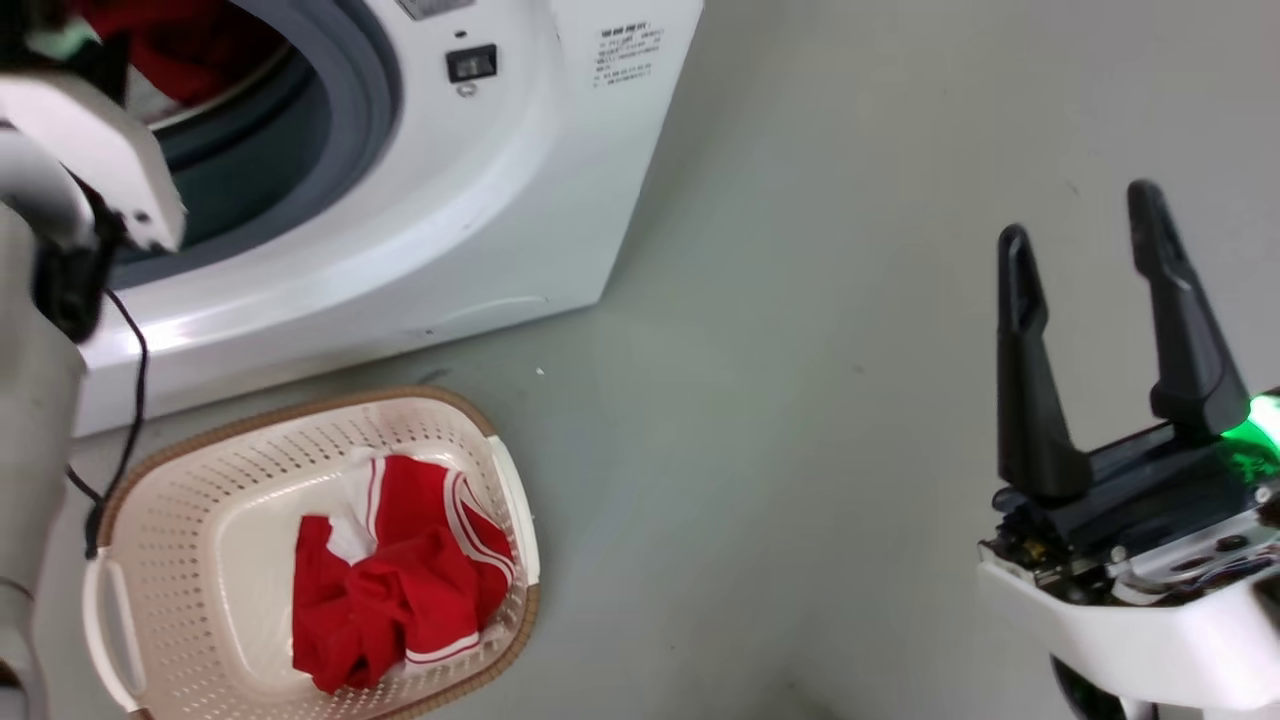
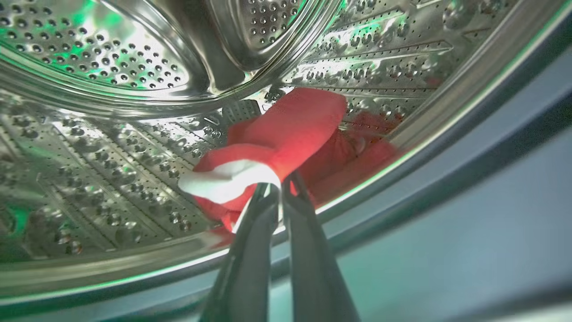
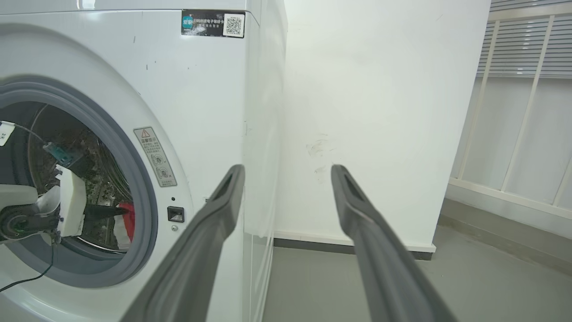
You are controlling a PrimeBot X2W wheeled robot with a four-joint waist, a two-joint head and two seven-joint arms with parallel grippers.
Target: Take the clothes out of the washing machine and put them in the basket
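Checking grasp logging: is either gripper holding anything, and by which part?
Left gripper is shut on the red garment in the drum, pinching its white-trimmed edge. Right gripper is open and empty.

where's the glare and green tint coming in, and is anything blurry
Left wrist view: bright glare and green glints on the steel drum, curved by the wide lens; the red garment in the left gripper looks soft. Head view: a green lamp glows beside the open right gripper; the pale left arm at top left is blurred. Right wrist view: even light, no glare.
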